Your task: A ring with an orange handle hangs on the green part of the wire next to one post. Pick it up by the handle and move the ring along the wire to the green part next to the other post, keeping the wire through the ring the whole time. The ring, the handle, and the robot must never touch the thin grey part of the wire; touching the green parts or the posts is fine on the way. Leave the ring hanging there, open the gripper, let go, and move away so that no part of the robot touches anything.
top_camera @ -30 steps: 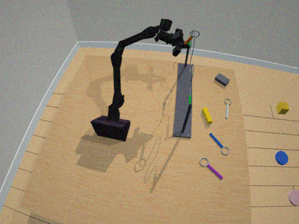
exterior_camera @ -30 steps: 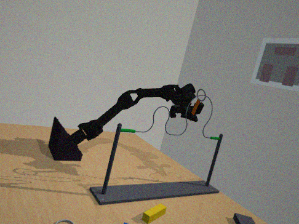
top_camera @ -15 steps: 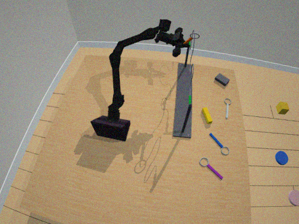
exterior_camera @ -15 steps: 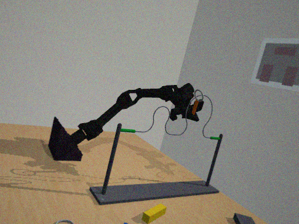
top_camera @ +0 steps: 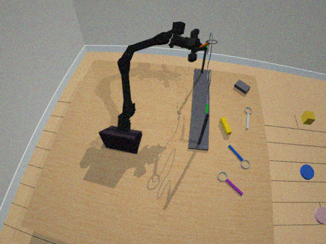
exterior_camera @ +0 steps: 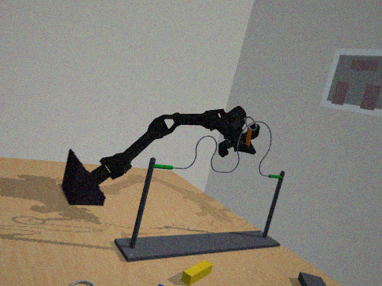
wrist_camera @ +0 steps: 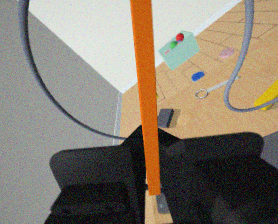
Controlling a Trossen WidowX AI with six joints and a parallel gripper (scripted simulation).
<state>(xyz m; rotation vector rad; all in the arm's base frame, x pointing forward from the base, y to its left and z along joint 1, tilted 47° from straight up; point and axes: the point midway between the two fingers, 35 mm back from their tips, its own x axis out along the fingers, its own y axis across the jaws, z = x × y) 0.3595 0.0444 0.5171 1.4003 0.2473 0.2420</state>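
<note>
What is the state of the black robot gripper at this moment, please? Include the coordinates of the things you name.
Gripper (top_camera: 202,46) (exterior_camera: 248,144) (wrist_camera: 145,128): closed, holding the long orange handle (top_camera: 204,45) (exterior_camera: 248,137) (wrist_camera: 144,75) of the grey metal ring (top_camera: 216,42) (exterior_camera: 255,127).

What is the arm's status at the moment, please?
Claw shut on orange handle. Ring up at the wire's tall hump, off both green parts. Thin grey wire close by; contact can't be told.

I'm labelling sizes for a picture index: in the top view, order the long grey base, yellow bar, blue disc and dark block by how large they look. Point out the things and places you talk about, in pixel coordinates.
1. Base (top_camera: 201,110) (exterior_camera: 196,247)
2. Disc (top_camera: 306,171) (wrist_camera: 198,76), bar (top_camera: 225,126) (exterior_camera: 197,273) and block (top_camera: 242,86) (exterior_camera: 311,280) (wrist_camera: 166,118): too alike to rank
</note>
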